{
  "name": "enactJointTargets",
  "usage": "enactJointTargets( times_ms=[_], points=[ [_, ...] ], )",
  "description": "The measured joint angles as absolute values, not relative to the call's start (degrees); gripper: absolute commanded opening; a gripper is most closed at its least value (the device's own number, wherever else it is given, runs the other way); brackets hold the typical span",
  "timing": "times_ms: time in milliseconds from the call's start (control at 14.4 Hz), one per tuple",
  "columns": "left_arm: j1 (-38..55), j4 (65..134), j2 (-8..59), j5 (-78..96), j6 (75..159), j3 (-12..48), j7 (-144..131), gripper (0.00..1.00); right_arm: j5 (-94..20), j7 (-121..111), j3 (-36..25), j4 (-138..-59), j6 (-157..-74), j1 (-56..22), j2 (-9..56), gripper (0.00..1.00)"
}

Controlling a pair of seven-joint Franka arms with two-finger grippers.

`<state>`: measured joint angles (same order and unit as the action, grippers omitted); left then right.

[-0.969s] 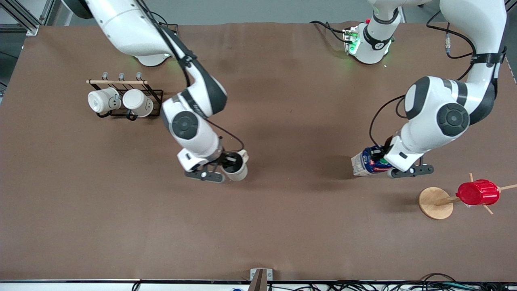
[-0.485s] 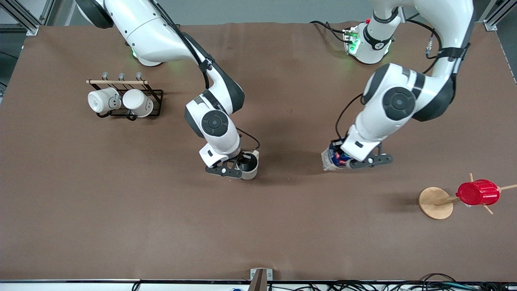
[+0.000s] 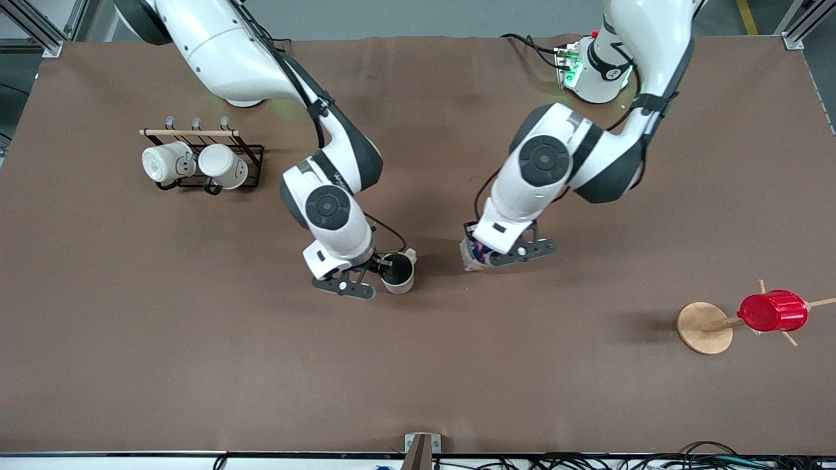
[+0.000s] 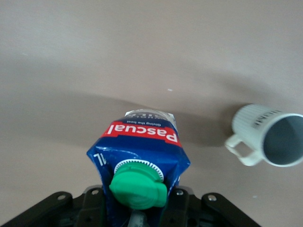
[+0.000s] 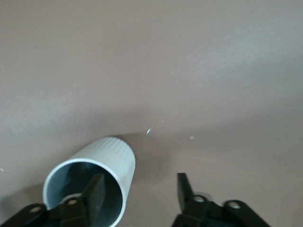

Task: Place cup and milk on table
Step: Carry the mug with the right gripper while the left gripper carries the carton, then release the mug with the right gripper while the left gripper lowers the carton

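Note:
The cream-white cup with a grey inside stands upright on the brown table near its middle. My right gripper is open and straddles the cup's wall. In the right wrist view, one finger is inside the cup and the other is outside; the gripper's midpoint lies beside the rim. My left gripper is shut on the blue and white milk carton and holds it low over the table beside the cup. The left wrist view shows the carton, its green cap, and the cup.
A black wire rack with two white mugs stands toward the right arm's end. A round wooden disc stand with a ribbed red cup on a peg stands toward the left arm's end, nearer the front camera.
My left gripper has carried the milk toward the table's middle, close to the cup. My right gripper has opened.

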<state>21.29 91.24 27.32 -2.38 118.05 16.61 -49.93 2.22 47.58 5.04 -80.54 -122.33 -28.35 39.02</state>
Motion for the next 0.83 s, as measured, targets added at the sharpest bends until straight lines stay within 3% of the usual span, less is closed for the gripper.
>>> enactJointTargets(
  times_ms=[485,831],
  points=[
    [27.13,83.85,34.4,-5.5,118.06,15.83,-53.47,0.08,2.47,36.94,4.2,-79.72,-107.9,-15.34,23.35,0.97],
    [27.55,83.19,35.54,-6.86,118.84,15.73,-56.25,0.09,2.46,24.26,4.22,-80.57,-104.16,-5.49,17.95,0.97]
  ],
)
